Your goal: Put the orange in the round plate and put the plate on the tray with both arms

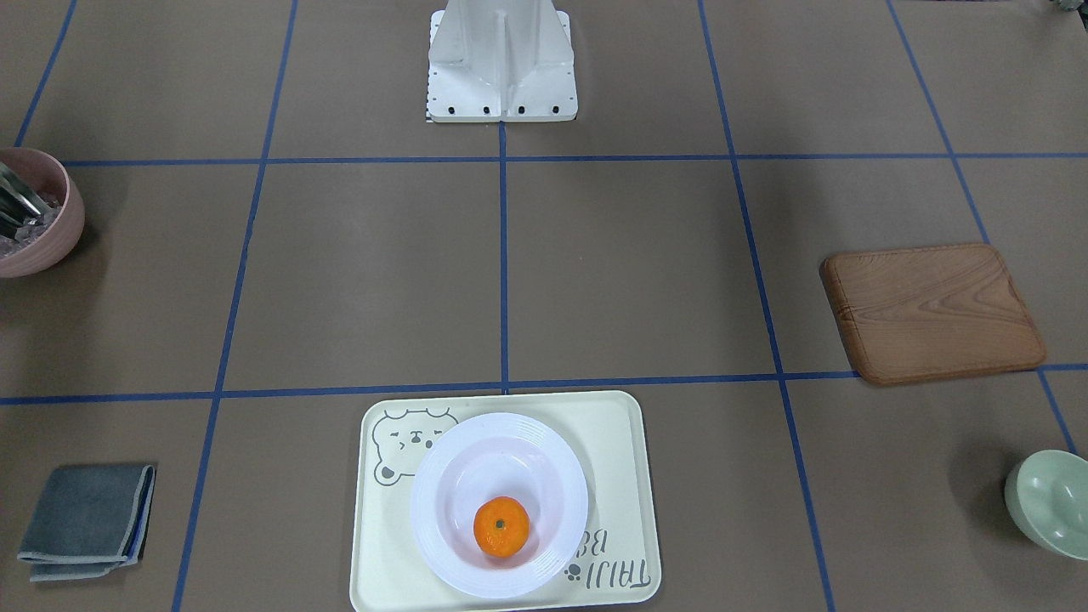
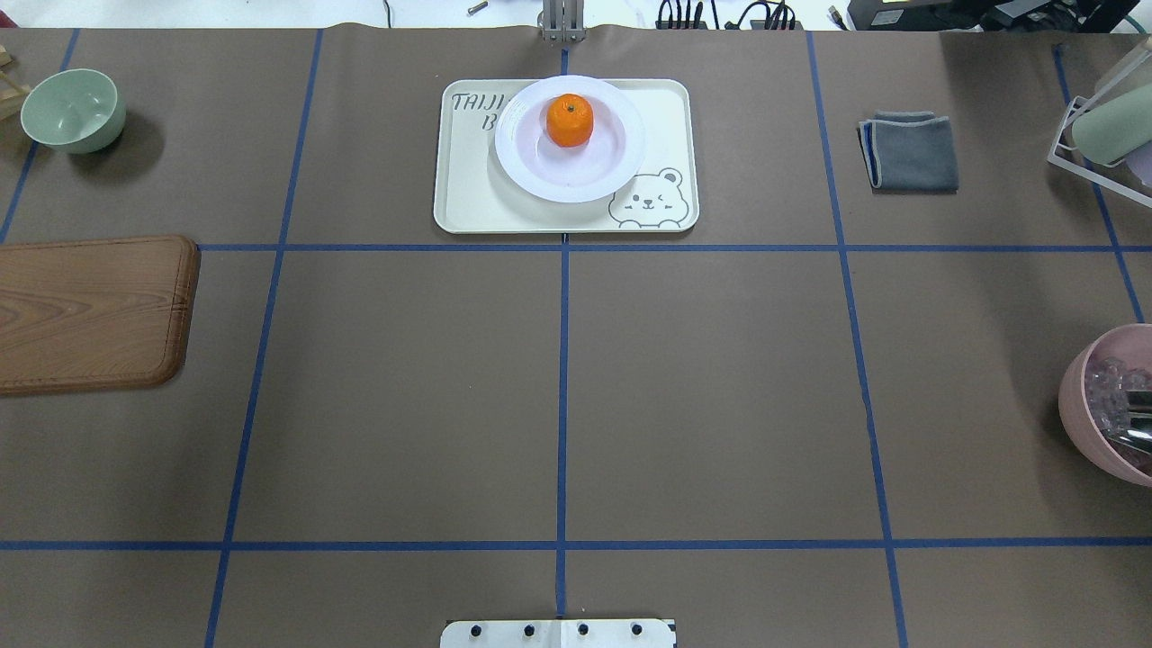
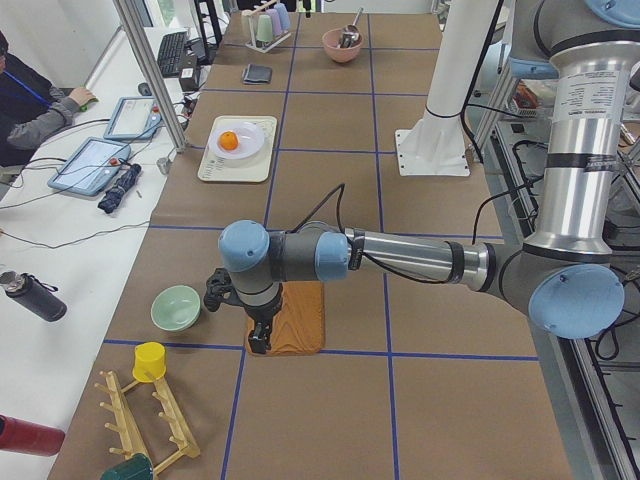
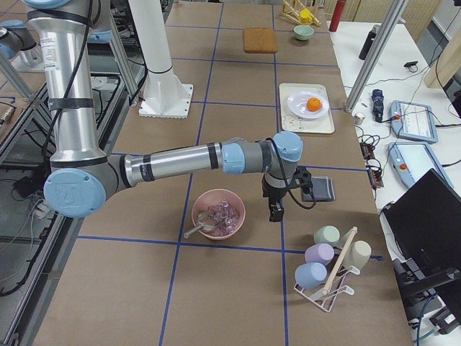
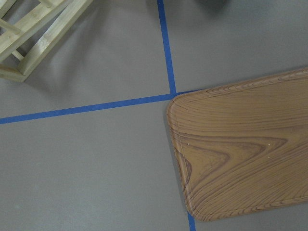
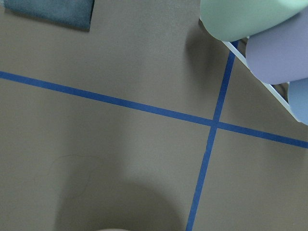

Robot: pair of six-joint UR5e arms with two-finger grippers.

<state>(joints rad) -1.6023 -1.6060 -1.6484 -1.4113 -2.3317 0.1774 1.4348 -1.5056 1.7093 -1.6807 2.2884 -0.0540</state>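
Note:
The orange (image 1: 501, 527) lies inside the round white plate (image 1: 438, 510), and the plate rests on the cream-yellow tray (image 1: 616, 429) with the bear drawing. From overhead the orange (image 2: 570, 120) sits toward the far side of the plate (image 2: 576, 184) on the tray (image 2: 468, 202). Neither arm is near them. My left gripper (image 3: 259, 343) hangs over the wooden board's end, seen only from the left side, so I cannot tell whether it is open or closed. My right gripper (image 4: 276, 211) hangs between the pink bowl and the grey cloth, seen only from the right side, whether open or closed likewise unclear.
A brown wooden board (image 2: 90, 310) and a pale green bowl (image 2: 72, 110) lie on the left. A folded grey cloth (image 2: 909, 151), a pink bowl (image 2: 1093, 405) with a metal utensil and a cup rack (image 4: 328, 263) are on the right. A person sits beyond the table.

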